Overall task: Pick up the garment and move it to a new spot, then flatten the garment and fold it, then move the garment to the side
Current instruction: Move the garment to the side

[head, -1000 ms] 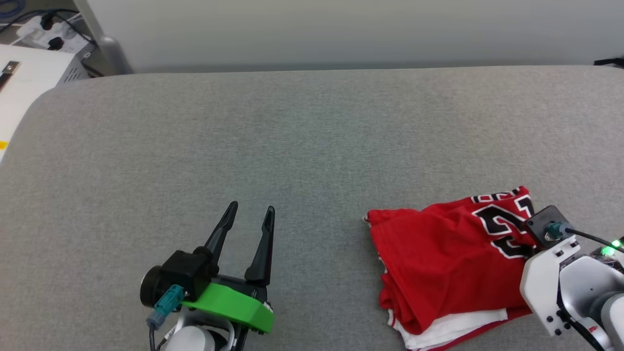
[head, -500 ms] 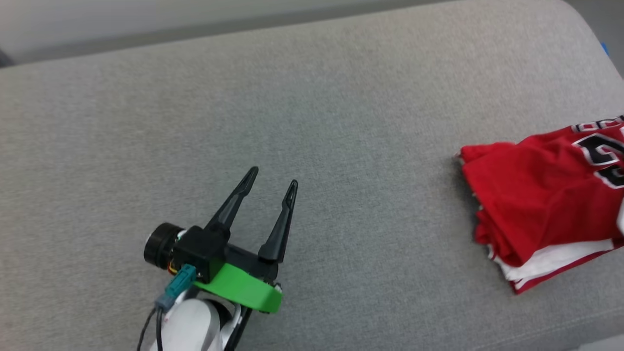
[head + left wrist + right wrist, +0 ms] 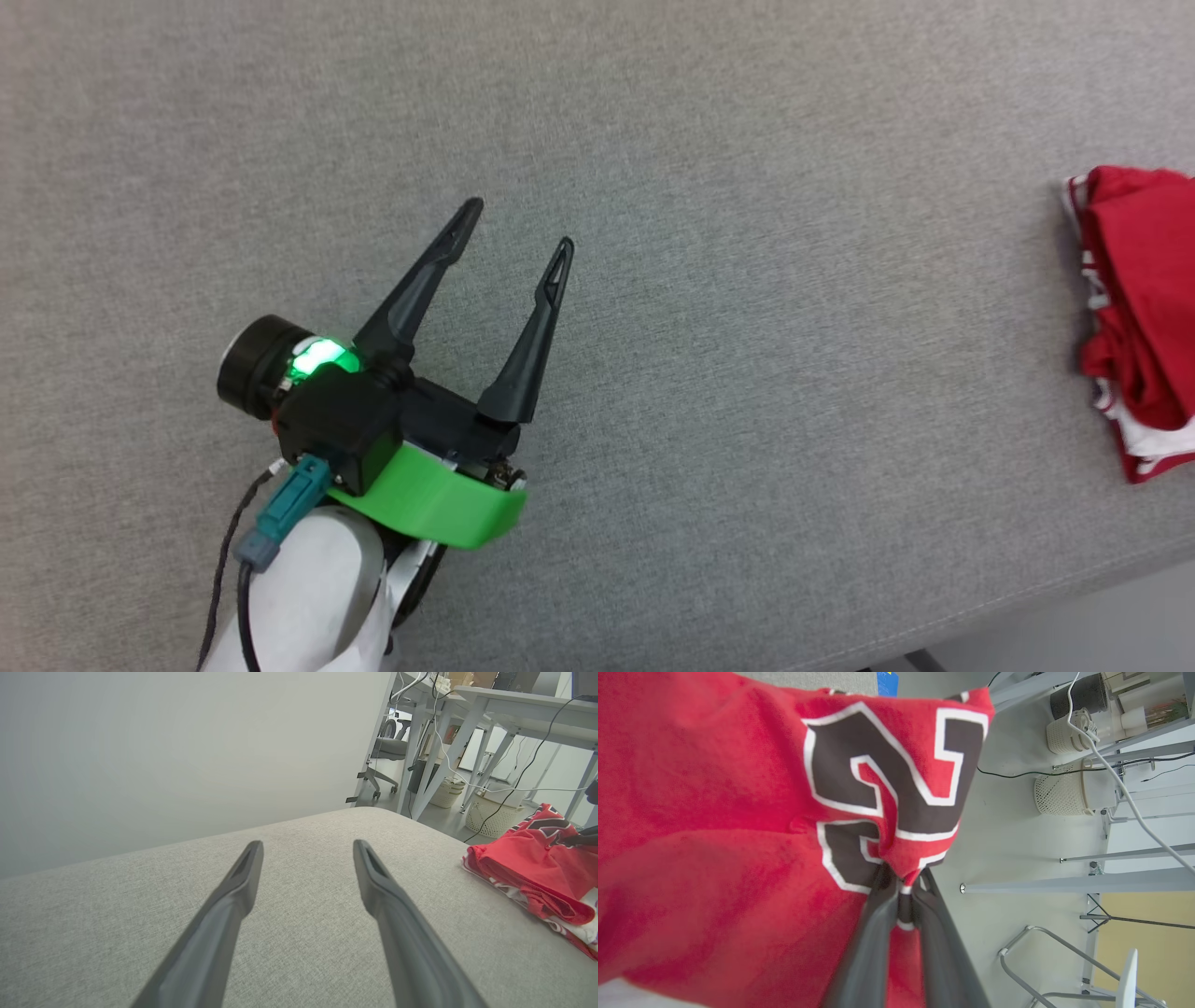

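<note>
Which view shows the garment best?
Right wrist view: the garment is close up, its black-and-white lettering clear, with the right gripper shut on the fabric. Left wrist view shows it folded on the grey surface at the right; head view catches part of it at the right edge.

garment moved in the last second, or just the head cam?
Yes, both. The garment slid to the robot's right along the grey cushion, toward its right end, pinched in the right gripper.

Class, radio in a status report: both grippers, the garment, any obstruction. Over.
Left gripper open, empty, over grey surface. Right gripper shut on garment, folded. No obstruction seen.
</note>
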You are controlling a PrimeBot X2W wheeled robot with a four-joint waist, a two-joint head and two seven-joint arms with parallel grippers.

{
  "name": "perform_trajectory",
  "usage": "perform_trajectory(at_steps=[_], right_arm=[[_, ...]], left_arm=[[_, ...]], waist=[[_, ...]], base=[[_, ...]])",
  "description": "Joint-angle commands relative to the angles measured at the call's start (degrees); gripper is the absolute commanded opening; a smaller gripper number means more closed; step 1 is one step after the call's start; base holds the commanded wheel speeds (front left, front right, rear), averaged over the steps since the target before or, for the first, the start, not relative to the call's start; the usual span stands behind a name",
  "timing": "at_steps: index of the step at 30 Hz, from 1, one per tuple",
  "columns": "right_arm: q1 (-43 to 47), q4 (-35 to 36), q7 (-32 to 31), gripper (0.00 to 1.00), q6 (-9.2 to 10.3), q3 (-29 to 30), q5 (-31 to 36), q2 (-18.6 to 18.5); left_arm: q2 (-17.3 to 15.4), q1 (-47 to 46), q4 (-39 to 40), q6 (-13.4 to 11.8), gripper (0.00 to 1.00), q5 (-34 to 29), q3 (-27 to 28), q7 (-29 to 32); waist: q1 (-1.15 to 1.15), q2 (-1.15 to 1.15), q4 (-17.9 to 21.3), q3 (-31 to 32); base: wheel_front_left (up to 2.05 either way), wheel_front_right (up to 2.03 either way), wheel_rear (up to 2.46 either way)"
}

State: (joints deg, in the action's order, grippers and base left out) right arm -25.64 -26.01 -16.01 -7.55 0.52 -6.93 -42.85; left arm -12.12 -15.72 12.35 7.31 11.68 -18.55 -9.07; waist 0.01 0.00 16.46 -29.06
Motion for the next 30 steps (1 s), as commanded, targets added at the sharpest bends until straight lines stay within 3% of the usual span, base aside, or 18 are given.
perform_trajectory(at_steps=[1, 8, 17, 18, 19, 30], right_arm=[[-2.2, -1.5, 1.6, 0.00, 0.06, 1.5, 1.0, 0.3], [-7.8, -11.1, 6.1, 0.00, 0.06, 6.2, 3.3, 1.0], [-12.0, -20.1, 9.7, 0.02, 0.06, 7.4, 6.1, 1.8], [-12.3, -20.9, 10.2, 0.45, 0.06, 7.3, 6.3, 1.8], [-12.5, -21.5, 10.7, 1.00, 0.06, 7.3, 6.4, 1.9], [-15.3, -24.5, 17.3, 1.00, 0.06, 5.8, 6.9, 1.3]], left_arm=[[-0.6, -1.3, 1.0, 0.0, 1.00, -0.5, 0.2, 0.4], [-1.7, -2.3, 4.6, -0.4, 1.00, -0.8, 0.7, 2.0], [-1.9, -2.3, 5.1, -0.9, 1.00, -0.6, 0.6, 1.9], [-1.9, -2.2, 4.8, -0.9, 1.00, -0.6, 0.5, 1.7], [-1.8, -2.2, 4.6, -1.0, 1.00, -0.5, 0.5, 1.6], [-0.1, -0.3, -1.9, -1.8, 1.00, 2.5, 1.1, -2.2]], waist=[[-0.01, 0.00, -0.5, -4.1], [-0.01, 0.00, -2.1, -7.2], [-0.01, 0.00, -3.2, -7.4], [-0.01, 0.00, -3.3, -7.0], [-0.01, 0.00, -3.3, -6.8], [-0.01, 0.00, -4.9, 1.5]], base=[[0.00, 0.00, 0.00], [0.00, 0.00, 0.00], [0.00, 0.00, 0.00], [0.00, 0.00, 0.00], [0.00, 0.00, 0.00], [0.00, 0.00, 0.00]])
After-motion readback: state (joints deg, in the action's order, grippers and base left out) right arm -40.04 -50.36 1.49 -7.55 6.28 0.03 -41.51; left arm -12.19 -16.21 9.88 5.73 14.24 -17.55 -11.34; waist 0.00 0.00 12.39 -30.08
